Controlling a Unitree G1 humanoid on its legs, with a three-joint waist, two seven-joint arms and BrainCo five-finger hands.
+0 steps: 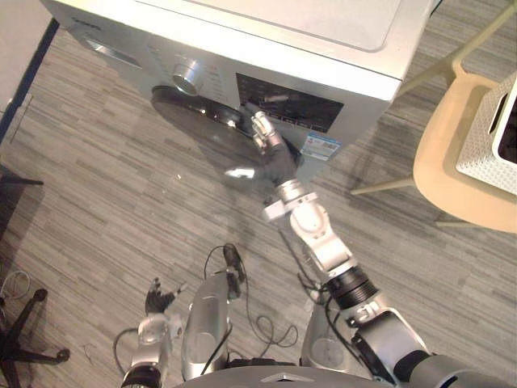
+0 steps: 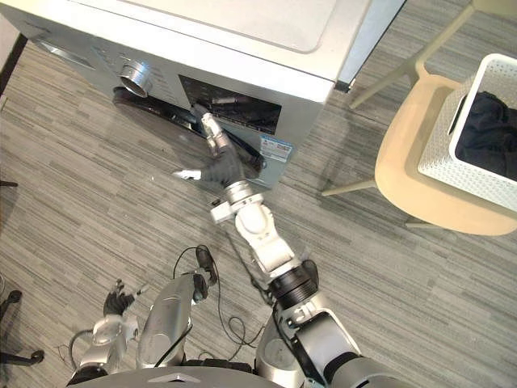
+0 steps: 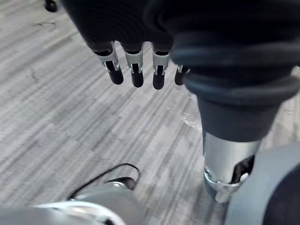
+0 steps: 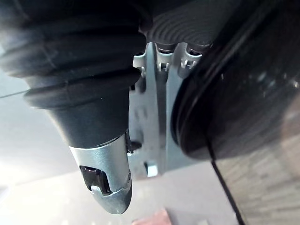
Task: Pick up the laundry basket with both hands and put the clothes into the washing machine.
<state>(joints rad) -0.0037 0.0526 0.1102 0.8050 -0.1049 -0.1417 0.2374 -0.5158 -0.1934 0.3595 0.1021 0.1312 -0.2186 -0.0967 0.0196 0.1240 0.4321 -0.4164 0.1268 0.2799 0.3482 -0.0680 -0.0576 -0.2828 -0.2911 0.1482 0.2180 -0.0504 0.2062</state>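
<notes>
Looking right, we find the laundry basket, dark clothes inside, up on the chair, well apart from both hands and nearer our right arm. Our right hand is at the washing machine door, and we cannot tell its grip. The left hand hangs low, slack and empty.

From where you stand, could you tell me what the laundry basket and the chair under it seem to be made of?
The laundry basket looks like white matte plastic, judging by its perforated wall. The chair looks like beige moulded plastic, with a smooth seat and slim legs.
</notes>
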